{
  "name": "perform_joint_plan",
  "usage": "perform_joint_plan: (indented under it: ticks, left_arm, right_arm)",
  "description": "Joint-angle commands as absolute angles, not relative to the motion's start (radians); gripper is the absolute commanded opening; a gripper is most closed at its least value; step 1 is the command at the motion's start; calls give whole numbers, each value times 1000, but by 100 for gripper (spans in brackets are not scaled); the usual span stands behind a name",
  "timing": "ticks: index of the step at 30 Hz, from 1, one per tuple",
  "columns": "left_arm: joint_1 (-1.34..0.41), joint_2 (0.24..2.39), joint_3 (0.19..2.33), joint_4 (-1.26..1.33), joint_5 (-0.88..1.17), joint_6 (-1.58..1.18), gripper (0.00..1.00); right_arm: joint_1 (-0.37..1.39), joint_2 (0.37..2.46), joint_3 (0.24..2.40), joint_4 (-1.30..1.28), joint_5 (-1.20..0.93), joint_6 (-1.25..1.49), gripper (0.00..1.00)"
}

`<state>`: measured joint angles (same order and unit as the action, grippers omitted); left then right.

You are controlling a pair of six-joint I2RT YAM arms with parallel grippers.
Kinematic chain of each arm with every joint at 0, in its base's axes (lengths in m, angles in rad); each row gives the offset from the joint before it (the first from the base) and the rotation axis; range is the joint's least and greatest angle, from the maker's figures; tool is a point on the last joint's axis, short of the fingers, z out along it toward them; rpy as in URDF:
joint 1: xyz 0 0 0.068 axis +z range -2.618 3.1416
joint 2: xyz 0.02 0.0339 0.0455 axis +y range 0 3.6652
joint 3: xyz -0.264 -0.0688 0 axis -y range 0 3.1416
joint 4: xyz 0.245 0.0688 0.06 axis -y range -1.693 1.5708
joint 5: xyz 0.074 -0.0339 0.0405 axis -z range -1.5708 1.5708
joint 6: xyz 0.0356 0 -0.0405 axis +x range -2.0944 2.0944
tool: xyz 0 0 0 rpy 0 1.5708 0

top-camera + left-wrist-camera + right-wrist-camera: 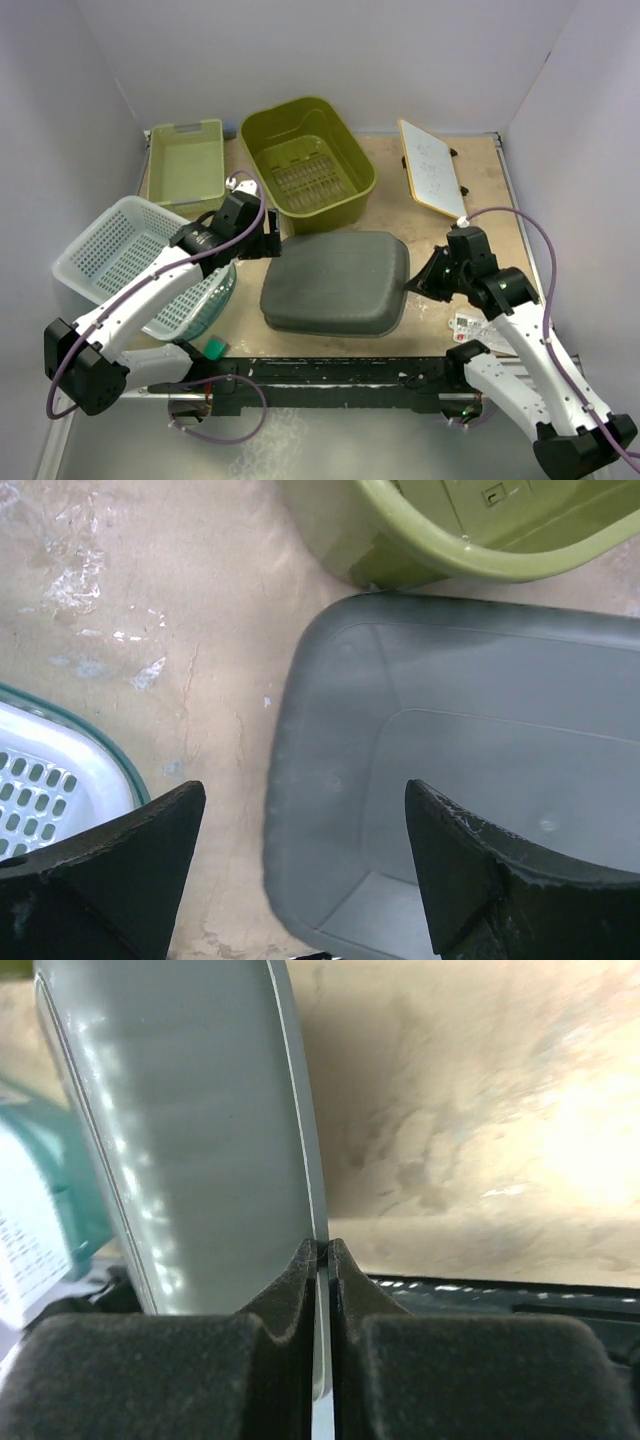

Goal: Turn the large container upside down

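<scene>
Grey container [335,282] lies mid table [400,200], btwn the arms, smooth base up (looks inverted). R gripper [322,1252] is pinched tight on its thin rim, right end. L gripper [305,805] has fingers wide apart, over the container's left edge, near the white basket [110,250].

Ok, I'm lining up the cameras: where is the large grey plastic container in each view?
Top external: large grey plastic container in the centre.
Left wrist: fills the right half.
Right wrist: upper left, rim pinched in the right gripper.
Shared landmark: white perforated basket, left of it in all three.
</scene>
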<state>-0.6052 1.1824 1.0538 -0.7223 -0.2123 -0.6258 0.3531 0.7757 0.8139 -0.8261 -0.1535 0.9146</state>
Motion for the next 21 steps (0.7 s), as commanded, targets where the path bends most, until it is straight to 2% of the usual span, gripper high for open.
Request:
perform_joint_plan:
  ticks: [1, 9, 15, 18, 21]
  left_arm:
    - [-606, 1174, 1030, -666, -207, -618, 78]
    - [-613, 1250, 960, -529, -76, -688, 77]
    - [-617, 1268, 912, -445, -15, -743, 76]
    - [-624, 1266, 879, -412, 1, -768, 76]
    - [-640, 1261, 823, -353, 16, -813, 76]
  right_arm:
    - [350, 775, 873, -939, 134, 814, 6]
    - [350, 817, 896, -956, 344, 786, 11]
    - [350, 818, 894, -949, 385, 780, 17]
    - [350, 824, 896, -955, 393, 775, 34]
    - [350, 824, 896, -958, 396, 770, 60]
